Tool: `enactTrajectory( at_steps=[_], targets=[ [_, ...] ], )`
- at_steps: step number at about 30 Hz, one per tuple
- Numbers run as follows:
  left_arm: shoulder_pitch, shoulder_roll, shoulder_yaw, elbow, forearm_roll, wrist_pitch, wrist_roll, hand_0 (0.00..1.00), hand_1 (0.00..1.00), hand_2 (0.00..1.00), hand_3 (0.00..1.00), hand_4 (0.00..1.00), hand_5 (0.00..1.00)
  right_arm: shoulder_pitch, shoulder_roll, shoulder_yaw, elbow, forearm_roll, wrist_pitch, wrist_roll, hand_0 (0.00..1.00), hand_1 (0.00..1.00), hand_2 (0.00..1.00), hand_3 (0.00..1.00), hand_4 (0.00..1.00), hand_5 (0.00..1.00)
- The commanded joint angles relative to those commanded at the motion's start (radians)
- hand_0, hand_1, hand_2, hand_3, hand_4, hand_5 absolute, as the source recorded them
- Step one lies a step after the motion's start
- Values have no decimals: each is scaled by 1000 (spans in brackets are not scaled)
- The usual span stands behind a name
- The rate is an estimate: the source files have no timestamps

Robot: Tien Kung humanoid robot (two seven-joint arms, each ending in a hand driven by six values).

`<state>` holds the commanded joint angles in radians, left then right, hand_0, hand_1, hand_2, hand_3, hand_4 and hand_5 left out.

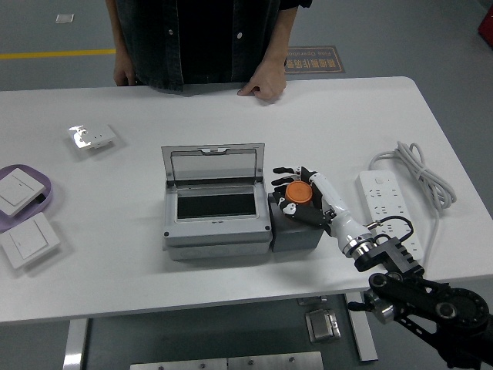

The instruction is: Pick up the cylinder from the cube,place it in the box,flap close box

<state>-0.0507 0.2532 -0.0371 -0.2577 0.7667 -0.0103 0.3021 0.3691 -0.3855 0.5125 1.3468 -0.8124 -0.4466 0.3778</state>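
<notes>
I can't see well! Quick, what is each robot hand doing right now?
Left hand: not in view.
Right hand: fingers curled around the orange cylinder on the cube.

A broad white rectangular desk (115,277) with rounded far corners fills most of the view, standing on a smooth grey floor (416,35) that carries a yellow painted line (54,54) at the upper left and a small pale floor plate (65,18) nearby.

One box (216,204), one cube (296,230), one cylinder (298,193), three wall switches (29,240), one power strip (387,202).
</notes>
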Motion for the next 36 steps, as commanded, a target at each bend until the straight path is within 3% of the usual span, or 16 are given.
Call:
enactTrajectory(
  at_steps=[4,5,11,12,16,17,23,24,28,35,36],
  targets=[
    [-1,1,14,-2,-16,9,-9,623,625,551,604,650,332,0,1,2,-3,8,8,-3,685,626,601,662,393,2],
    [-2,2,19,-2,-22,12,-13,622,624,550,603,648,332,1,1,2,-2,7,9,-5,716,623,573,619,99,2],
    [-2,1,26,-3,-32,22,-22,622,624,550,603,648,332,1,2,2,3,4,-4,-1,716,623,573,619,99,2],
    [-2,1,27,-3,-34,24,-23,622,623,550,600,649,332,0,2,2,4,6,-9,2,619,555,524,500,2,2],
    [-2,0,32,-4,-42,29,-28,622,623,550,600,649,332,-1,1,3,8,10,-25,15,619,555,524,500,2,2],
    [-2,0,34,-4,-44,31,-30,622,622,551,598,648,332,-1,1,5,9,12,-29,19,517,482,472,391,38,2],
    [-1,1,37,-4,-48,40,-38,622,622,551,598,648,332,-1,3,14,14,20,-42,35,517,482,472,391,38,2],
    [-1,1,37,-4,-48,42,-39,623,623,551,601,652,337,-1,4,16,16,18,-44,35,488,443,421,326,2,2],
    [-1,0,37,-4,-50,45,-41,623,623,551,601,652,337,1,6,34,34,6,-60,32,488,443,421,326,2,2],
    [1,-1,28,-2,-44,48,-43,624,623,552,602,655,343,44,13,54,106,-55,-113,-24,468,423,399,300,2,2],
    [1,-1,26,-1,-41,48,-42,626,622,553,604,657,353,53,16,54,115,-71,-118,-39,411,389,370,278,2,2]
  ],
)
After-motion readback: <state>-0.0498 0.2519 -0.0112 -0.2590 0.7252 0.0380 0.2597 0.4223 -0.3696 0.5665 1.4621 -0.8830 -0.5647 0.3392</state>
